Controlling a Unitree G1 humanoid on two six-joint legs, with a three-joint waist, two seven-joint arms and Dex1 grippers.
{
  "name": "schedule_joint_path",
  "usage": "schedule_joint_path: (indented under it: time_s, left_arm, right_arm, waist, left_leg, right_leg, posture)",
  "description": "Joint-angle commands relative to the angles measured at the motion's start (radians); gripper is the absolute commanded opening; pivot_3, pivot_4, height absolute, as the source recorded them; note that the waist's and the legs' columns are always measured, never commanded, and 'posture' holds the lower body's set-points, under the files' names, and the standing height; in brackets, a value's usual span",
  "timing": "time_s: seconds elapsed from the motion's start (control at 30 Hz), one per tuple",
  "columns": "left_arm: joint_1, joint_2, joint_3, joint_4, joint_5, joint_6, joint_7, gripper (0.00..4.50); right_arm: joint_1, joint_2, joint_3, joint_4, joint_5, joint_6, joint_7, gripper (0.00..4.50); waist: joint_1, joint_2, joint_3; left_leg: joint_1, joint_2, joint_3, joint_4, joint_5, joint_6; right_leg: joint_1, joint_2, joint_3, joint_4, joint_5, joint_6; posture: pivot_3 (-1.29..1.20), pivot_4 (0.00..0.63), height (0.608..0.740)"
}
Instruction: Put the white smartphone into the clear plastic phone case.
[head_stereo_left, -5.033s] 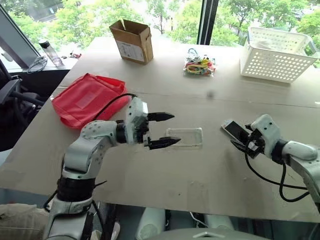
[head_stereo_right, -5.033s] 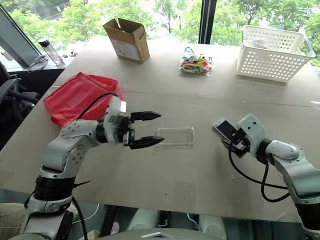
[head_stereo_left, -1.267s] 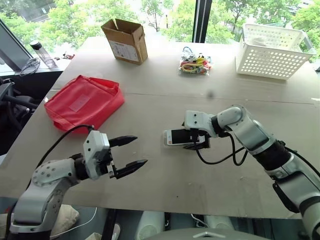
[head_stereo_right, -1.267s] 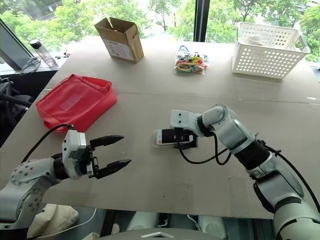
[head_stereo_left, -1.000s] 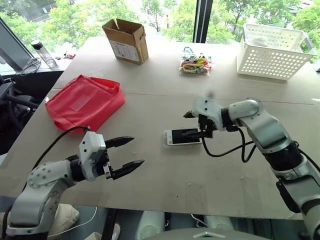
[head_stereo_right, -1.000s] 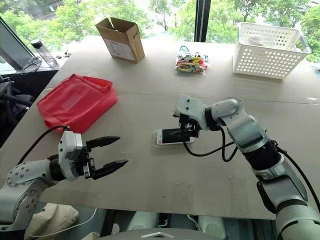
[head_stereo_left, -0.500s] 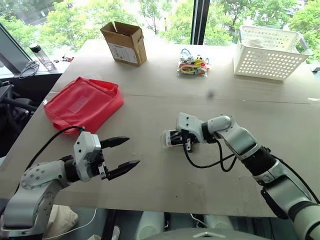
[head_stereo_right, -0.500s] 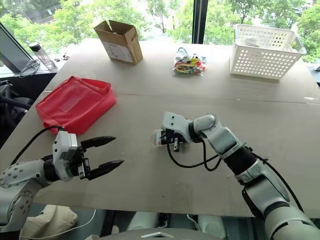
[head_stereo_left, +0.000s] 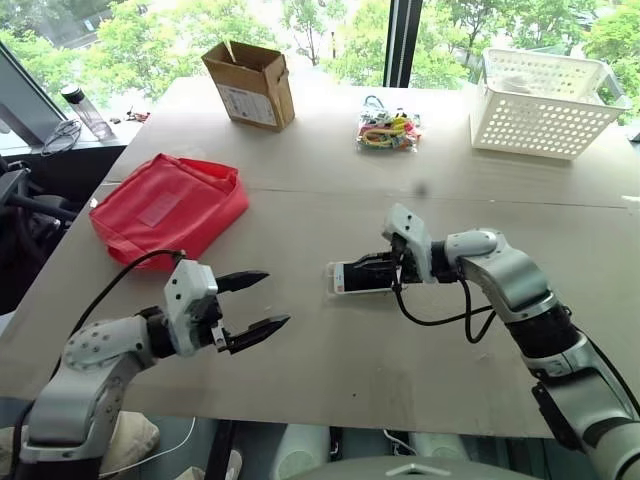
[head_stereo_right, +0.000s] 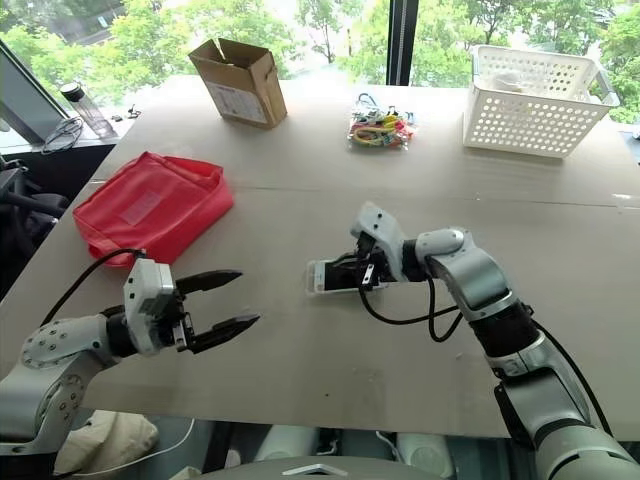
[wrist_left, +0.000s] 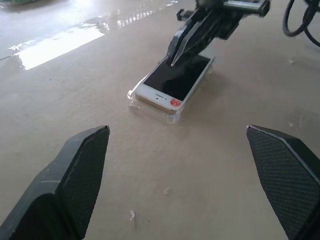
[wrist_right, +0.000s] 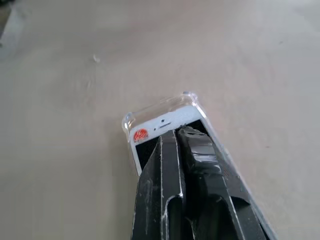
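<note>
We see strong daylight coming through the windows (head_stereo_left: 330, 30) behind the table (head_stereo_left: 330, 190), so the trees outside look washed out and the far part of the table is pale. In the left wrist view a bright streak of glare (wrist_left: 65, 42) lies on the table surface, and the near fingers (wrist_left: 82, 165) are dark and a little soft. Shadows under the arms are weak and short.
</note>
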Motion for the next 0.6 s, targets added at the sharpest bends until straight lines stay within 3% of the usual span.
schedule_joint_path:
  time_s: [0.03,0.07,0.17,0.43,0.6]
  left_arm:
    - [-0.023,0.009,-0.035,-0.007,0.030,0.034,0.045,4.47]
    - [-0.035,0.014,-0.060,-0.002,0.046,0.047,0.051,4.47]
    - [-0.075,0.016,-0.113,0.020,0.068,0.074,0.058,3.71]
    - [-0.209,-0.024,-0.245,0.143,0.168,0.055,0.078,0.02]
    - [-0.297,-0.051,-0.309,0.225,0.213,0.049,0.070,0.02]
  right_arm:
    - [0.022,-0.044,-0.053,-0.122,0.012,0.038,-0.062,0.04]
    - [0.040,-0.079,-0.050,-0.139,-0.017,0.026,-0.083,0.04]
    - [0.091,-0.152,-0.075,-0.189,-0.052,0.039,-0.142,0.00]
    - [0.169,-0.271,-0.094,-0.294,-0.063,0.105,-0.210,0.00]
    - [0.184,-0.290,-0.039,-0.315,-0.082,0.111,-0.227,0.00]
  waist:
    - [0.001,0.000,0.000]
    - [0.002,0.000,0.000]
    - [0.009,0.000,0.000]
    - [0.004,0.000,0.001]
    - [0.008,0.000,0.001]
  left_leg:
    - [0.000,0.000,0.000,0.000,0.000,0.000]
    - [-0.001,0.000,0.000,-0.001,0.000,0.000]
    - [-0.002,0.000,0.000,0.000,0.000,0.000]
    - [0.000,0.000,0.000,0.001,0.000,0.000]
    - [-0.001,0.000,0.000,0.001,0.000,0.000]
  right_leg:
    - [0.000,0.000,0.000,-0.001,0.000,0.000]
    - [0.000,0.000,0.000,-0.002,0.000,0.000]
    - [0.001,0.000,0.000,-0.003,0.000,0.000]
    - [0.001,0.000,0.000,0.000,0.000,0.000]
    - [0.001,0.001,0.000,0.000,0.000,0.001]
  posture:
    - [0.00,0.150,0.740]
    - [0.00,0.150,0.740]
    - [0.00,0.150,0.740]
    - [0.00,0.150,0.740]
    - [0.00,0.150,0.740]
